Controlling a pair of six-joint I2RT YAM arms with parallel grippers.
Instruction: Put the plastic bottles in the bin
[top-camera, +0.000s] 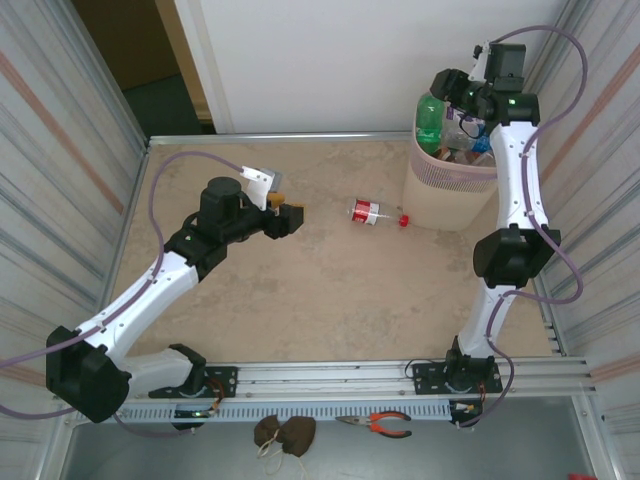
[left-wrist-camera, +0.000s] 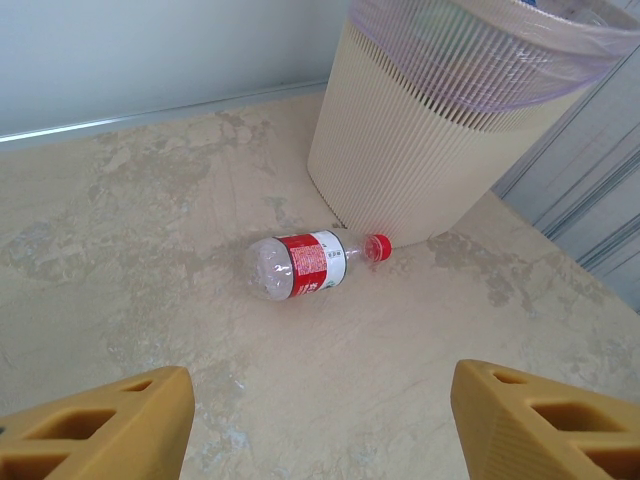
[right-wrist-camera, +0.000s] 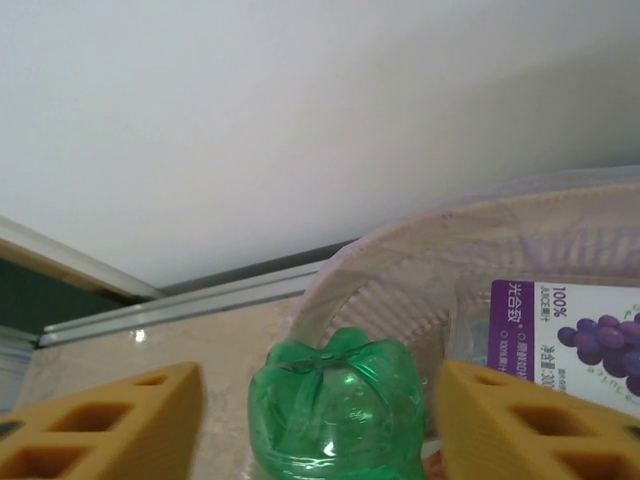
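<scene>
Left tool (left-wrist-camera: 320, 375) spread wide, empty. Clear plastic bottle, red label and cap (left-wrist-camera: 305, 265), lies on table (left-wrist-camera: 120, 220) right of it, long axis left-right, cap just beside beige perforated bin (left-wrist-camera: 400, 150). Left arm nearer. Right tool (right-wrist-camera: 320, 385) flanks green plastic bottle (right-wrist-camera: 340, 415) over bin; cannot tell if gripped.

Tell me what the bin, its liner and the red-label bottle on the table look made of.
The bin looks like rigid beige plastic with a matte finish, going by its moulded slotted wall. The liner is thin pinkish film, translucent and wrinkled over the rim. The red-label bottle is clear glossy plastic, likely PET: it is see-through with highlights. Its label could be film or paper.
</scene>
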